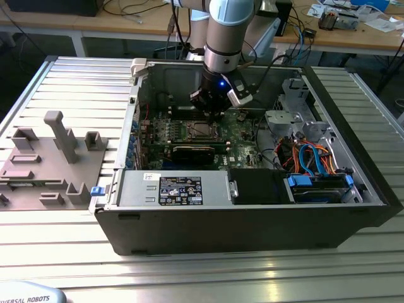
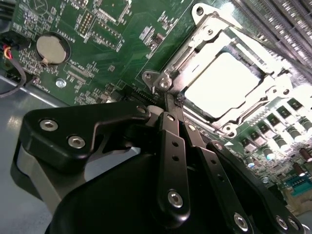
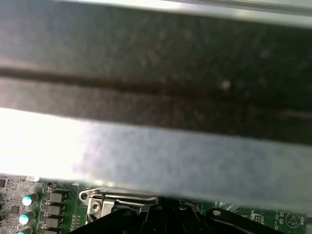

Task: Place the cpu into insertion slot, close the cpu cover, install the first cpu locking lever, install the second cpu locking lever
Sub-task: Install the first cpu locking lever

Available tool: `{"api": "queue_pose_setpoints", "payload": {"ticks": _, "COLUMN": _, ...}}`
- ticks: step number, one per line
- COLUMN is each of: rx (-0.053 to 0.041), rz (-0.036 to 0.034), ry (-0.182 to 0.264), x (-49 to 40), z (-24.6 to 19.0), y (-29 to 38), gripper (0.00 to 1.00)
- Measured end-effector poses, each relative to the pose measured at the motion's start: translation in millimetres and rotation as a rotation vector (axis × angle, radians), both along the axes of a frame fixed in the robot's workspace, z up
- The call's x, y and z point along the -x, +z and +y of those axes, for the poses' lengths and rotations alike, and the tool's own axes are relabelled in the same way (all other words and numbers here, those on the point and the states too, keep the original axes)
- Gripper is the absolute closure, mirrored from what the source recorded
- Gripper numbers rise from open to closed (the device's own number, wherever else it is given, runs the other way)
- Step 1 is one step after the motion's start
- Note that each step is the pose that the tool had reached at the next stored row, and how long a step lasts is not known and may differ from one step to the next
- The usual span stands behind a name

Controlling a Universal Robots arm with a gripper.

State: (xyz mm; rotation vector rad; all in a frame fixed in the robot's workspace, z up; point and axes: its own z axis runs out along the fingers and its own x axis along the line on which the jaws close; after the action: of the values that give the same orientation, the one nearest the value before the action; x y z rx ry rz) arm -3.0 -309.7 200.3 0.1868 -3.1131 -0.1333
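The cpu [image 2: 222, 83] lies flat in the insertion slot [image 1: 201, 129] on the green motherboard, its silvery top catching the light. The cpu cover [image 2: 209, 30] rests down around it as a metal frame. My gripper [image 1: 213, 115] reaches into the open black case from above the slot. In the second wrist view my gripper [image 2: 171, 101] has its black fingers [image 2: 170, 146] drawn together, with the tips at the slot's metal corner bracket [image 2: 157, 81]. I cannot tell whether a thin lever sits between them. The first wrist view catches the slot's corner [image 3: 102, 202] beneath the case wall.
A long black card [image 1: 192, 151] lies just in front of the slot. Blue and orange cables [image 1: 312, 158] and a drive cage [image 1: 287, 117] crowd the exterior view's right. A silver power supply [image 1: 170, 188] lines the near case wall. A grey fixture [image 1: 50, 158] stands outside, at the exterior view's left.
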Motion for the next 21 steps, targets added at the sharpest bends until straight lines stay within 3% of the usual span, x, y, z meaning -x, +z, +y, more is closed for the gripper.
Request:
{"api": "queue_pose_setpoints", "payload": {"ticks": 6, "rx": -0.0125, "rz": -0.0003, "ry": 0.000, "x": 0.0, "z": 0.0, "y": 2.1, "gripper": 0.89}}
{"api": "queue_pose_setpoints", "payload": {"ticks": 12, "rx": -0.0140, "rz": 0.0000, "ry": 0.000, "x": 0.0, "z": -1.1, "y": 10.0, "gripper": 0.89}}
{"api": "queue_pose_setpoints", "payload": {"ticks": 17, "rx": -0.0137, "rz": 0.0000, "ry": 0.000, "x": 0.1, "z": -9.9, "y": 10.1, "gripper": 0.89}}
{"api": "queue_pose_setpoints", "payload": {"ticks": 21, "rx": -0.0138, "rz": 0.0000, "ry": 0.000, "x": 0.1, "z": -20.9, "y": 10.0, "gripper": 0.89}}
